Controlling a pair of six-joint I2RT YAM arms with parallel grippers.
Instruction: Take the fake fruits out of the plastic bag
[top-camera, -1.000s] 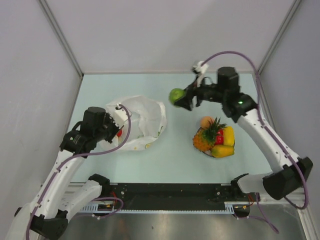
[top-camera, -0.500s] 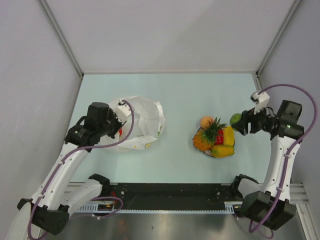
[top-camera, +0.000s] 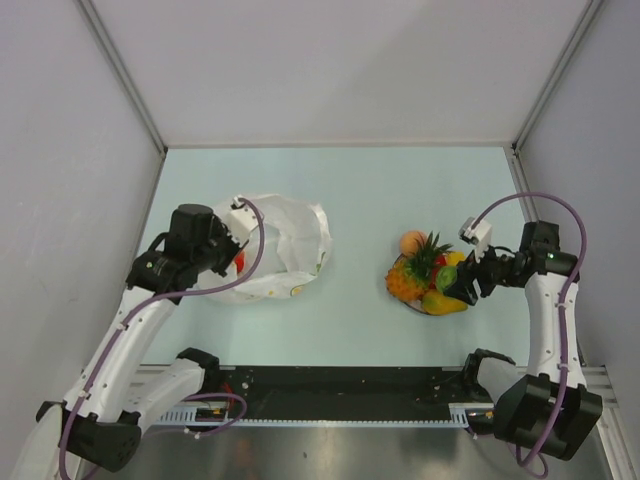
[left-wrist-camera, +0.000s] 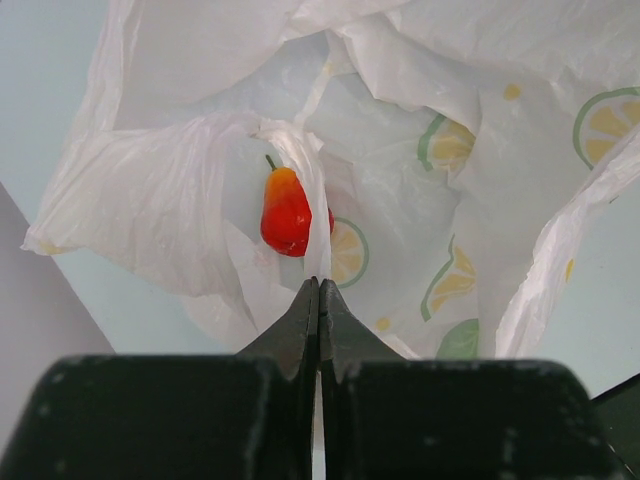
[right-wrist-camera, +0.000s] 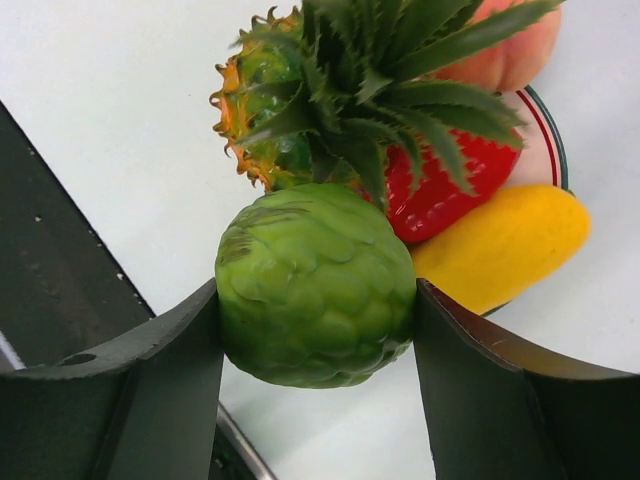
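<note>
The plastic bag (top-camera: 290, 240) lies crumpled at the left, white with citrus prints. My left gripper (top-camera: 233, 256) is shut on a fold of the bag (left-wrist-camera: 450, 110) at its left edge. A red-orange fruit (left-wrist-camera: 285, 212) with a small stem lies inside the bag, just beyond the fingertips (left-wrist-camera: 309, 300). My right gripper (top-camera: 452, 280) is shut on the green lumpy fruit (right-wrist-camera: 315, 285) and holds it over the plate (right-wrist-camera: 552, 140). The plate holds the pineapple (top-camera: 406, 282), peach (top-camera: 412, 241), strawberry (right-wrist-camera: 445, 190), lemon (top-camera: 457, 261) and mango (top-camera: 440, 303).
Grey walls enclose the pale table on the left, back and right. A black rail (top-camera: 340, 385) with the arm bases runs along the near edge. The right arm's cable (top-camera: 520, 200) loops above its wrist.
My right arm has swung the green fruit from the back middle out to the right, then down and in over the plate. My left gripper stays on the bag, barely shifted.
</note>
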